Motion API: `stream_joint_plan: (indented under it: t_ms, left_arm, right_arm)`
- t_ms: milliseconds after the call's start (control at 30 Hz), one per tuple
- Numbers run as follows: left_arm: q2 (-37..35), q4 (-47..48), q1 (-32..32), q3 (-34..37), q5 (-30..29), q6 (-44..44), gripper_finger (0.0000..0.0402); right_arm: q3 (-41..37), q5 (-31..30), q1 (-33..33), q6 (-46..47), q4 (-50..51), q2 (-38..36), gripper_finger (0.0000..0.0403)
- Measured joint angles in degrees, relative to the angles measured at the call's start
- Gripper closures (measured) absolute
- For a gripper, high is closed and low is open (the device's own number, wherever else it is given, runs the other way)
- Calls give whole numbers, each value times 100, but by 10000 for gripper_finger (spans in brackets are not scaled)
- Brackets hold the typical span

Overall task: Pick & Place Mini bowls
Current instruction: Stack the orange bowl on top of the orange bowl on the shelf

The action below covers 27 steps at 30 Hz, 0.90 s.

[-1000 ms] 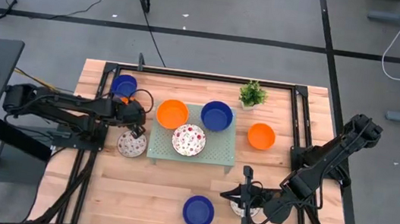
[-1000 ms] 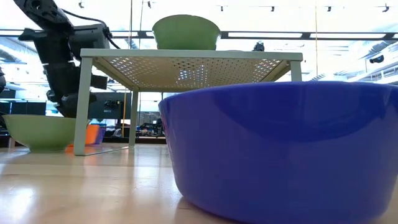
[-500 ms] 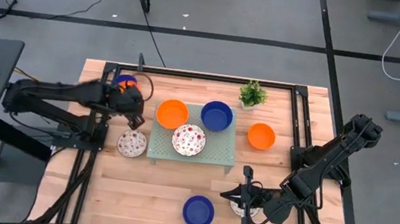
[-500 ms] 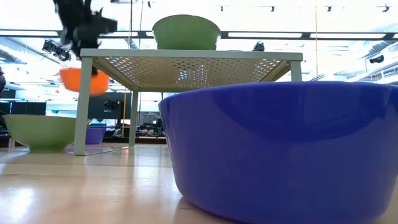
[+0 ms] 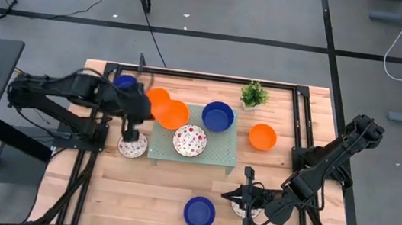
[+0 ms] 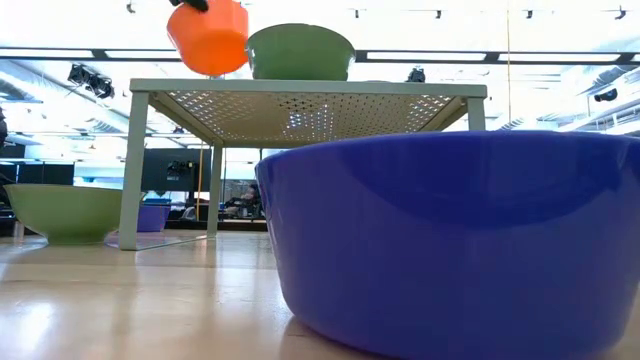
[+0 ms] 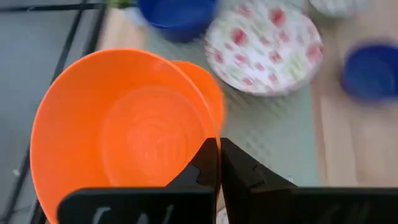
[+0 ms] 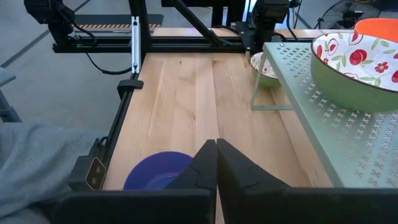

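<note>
Pinching the rim of a small round orange bowl, the left gripper carries it in the air over the pale green tray with holes, close to a second orange bowl sitting there. A thin grip could let it tip or bump that bowl. Over by the near edge, the right gripper waits with fingers together, maybe holding nothing. A blue bowl blocks much of the low view.

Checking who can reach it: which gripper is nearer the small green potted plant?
Left. The left gripper, holding an orange mini bowl, is nearer the potted plant; the right gripper sits at the table's front.
</note>
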State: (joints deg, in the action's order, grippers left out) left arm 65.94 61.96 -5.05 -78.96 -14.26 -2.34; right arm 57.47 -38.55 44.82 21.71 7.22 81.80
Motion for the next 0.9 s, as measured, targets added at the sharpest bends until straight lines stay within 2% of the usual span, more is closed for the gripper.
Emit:
stream_joint_plan:
  t_ms: [200, 333, 533, 733, 900]
  left_arm:
    - [607, 51, -160, 9, -89, 1101, 391]
    - [937, 41, -160, 9, 101, 1773, 394]
    - [1103, -79, -149, 9, 89, 1968, 385]
    - [1084, -144, -149, 9, -284, 1979, 388]
    - [1084, -410, -149, 9, -306, 2337, 388]
  right_arm:
    - [0, 1, 0, -8, -13, 0, 396]
    - [0, 1, 0, -20, -11, 0, 396]
    - [2, 1, 0, -17, 11, 1, 396]
    - [2, 1, 0, -18, 13, 0, 396]
    - [2, 1, 0, -17, 7, 0, 396]
